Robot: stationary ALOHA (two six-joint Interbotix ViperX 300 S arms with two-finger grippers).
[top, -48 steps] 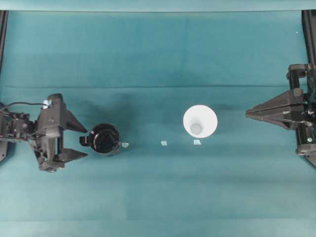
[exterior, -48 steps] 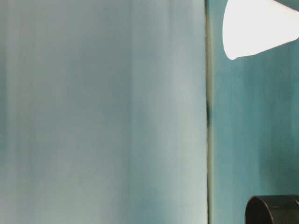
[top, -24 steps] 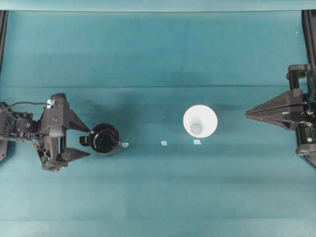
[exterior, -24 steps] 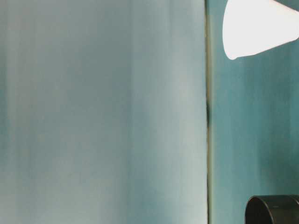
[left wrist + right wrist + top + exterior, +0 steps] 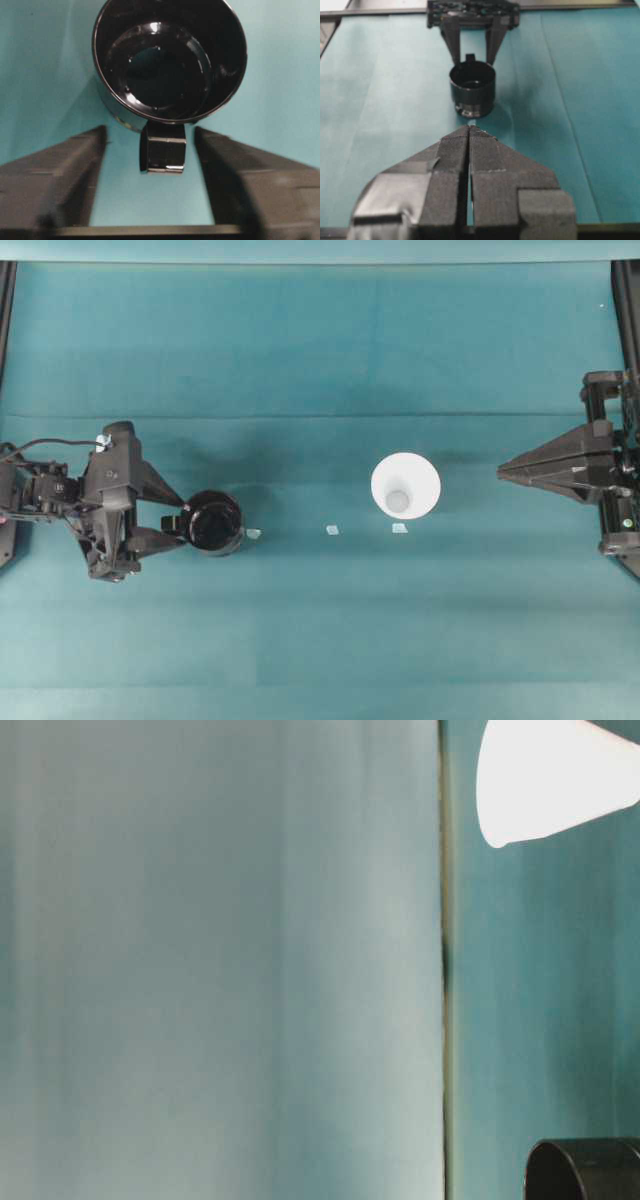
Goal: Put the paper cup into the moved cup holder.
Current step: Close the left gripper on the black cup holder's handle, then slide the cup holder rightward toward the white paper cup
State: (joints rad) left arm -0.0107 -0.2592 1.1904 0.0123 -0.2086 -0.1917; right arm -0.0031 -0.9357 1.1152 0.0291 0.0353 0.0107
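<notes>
Paper cup: one, plain white and conical (image 5: pixel 405 486), standing upright with its wide rim up on the teal surface (image 5: pixel 320 340), right of centre in the overhead view; nothing touches it. In the table-level view it shows as a white shape at the top right corner (image 5: pixel 550 780).
Cup holder: one, glossy black and round (image 5: pixel 213 522), standing upright on the left part of the surface, well apart from the paper cup. Its small handle points toward the left arm.
Left pincer: one (image 5: pixel 174 523), partly open, jaws on either side of the holder's handle. In the left wrist view the handle (image 5: pixel 162 147) sits between the two fingers (image 5: pixel 65 175) with teal showing on both sides, so neither finger touches it.
Right pincer: one (image 5: pixel 503 472), at the right edge of the overhead view, pressed shut with nothing between the fingers; the right wrist view shows the two pads (image 5: pixel 452 155) meeting along a thin seam. It points toward the paper cup but is well apart from it.
Tape marks: three small pale squares on the surface, one just beside the holder (image 5: pixel 253 534), one between holder and cup (image 5: pixel 332 530), one just below the cup (image 5: pixel 399 528).
Writing or labels: none readable on either cup.
</notes>
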